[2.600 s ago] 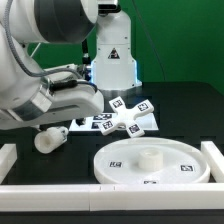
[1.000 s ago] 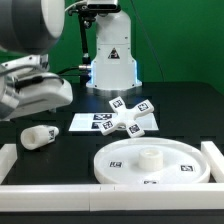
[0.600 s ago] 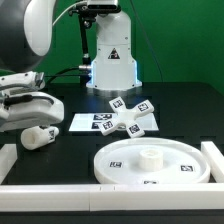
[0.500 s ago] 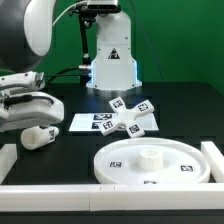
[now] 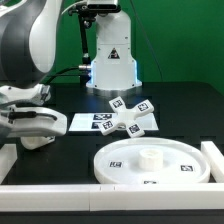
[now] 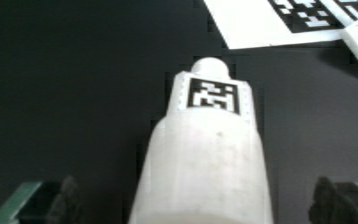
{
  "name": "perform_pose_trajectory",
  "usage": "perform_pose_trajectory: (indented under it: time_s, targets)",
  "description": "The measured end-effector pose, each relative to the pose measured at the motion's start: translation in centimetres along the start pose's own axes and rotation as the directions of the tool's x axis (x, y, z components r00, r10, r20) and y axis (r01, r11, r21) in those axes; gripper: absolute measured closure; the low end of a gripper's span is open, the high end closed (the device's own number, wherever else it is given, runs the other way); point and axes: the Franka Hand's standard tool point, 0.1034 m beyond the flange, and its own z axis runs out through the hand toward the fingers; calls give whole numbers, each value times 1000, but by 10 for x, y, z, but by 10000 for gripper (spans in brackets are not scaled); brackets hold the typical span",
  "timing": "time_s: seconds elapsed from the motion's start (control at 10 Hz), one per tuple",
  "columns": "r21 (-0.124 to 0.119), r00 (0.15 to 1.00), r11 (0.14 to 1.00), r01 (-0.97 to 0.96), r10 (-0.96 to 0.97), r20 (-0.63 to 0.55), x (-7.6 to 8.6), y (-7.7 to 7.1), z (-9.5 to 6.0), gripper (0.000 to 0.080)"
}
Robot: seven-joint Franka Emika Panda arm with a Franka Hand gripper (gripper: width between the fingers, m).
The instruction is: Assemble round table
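- Your gripper stands wide open and holds nothing: in the wrist view its fingers flank the leg, with a dark gap on each side.
- The leg lies on its side on the black table, just off the marker board toward the exterior view's left, its tag facing up.
- The cross-shaped base overlaps the marker board's other end.
- The round disc lies near the marker board, on its camera side, hub up.

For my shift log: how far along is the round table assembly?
Done: nothing joined; disc, cross base and leg lie apart. In hand: the open gripper straddles the leg, not gripping. Left: grasp the leg, fit it to the disc's hub, add the base.
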Motion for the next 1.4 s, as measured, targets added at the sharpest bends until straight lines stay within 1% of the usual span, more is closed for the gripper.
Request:
perform_pose_trajectory:
  time_s: [0.1, 0.2, 0.5, 0.6, 0.7, 1.0, 1.1, 1.2, 1.3, 1.4]
  targets:
    - [-2, 1000, 1000, 1, -1, 9, 3, -1, 5, 150]
    - [-10, 1000, 1000, 26, -26, -3, 8, -2, 8, 150]
    - [-12, 999, 999, 37, -38, -9, 8, -2, 7, 173]
    - [-13, 999, 999, 38, -38, -9, 8, -2, 7, 341]
    - [-13, 999, 999, 38, -38, -9, 8, -2, 7, 392]
    - [-13, 999, 999, 38, -38, -9, 8, -3, 7, 392]
    - [-13, 999, 999, 43, -43, -13, 7, -8, 2, 392]
    - [-24, 998, 998, 60, -60, -30, -8, -26, -15, 392]
    - [-35, 997, 997, 73, -74, -29, -27, -47, -27, 392]
    - [-41, 994, 996, 82, -84, -67, -30, -62, -38, 390]
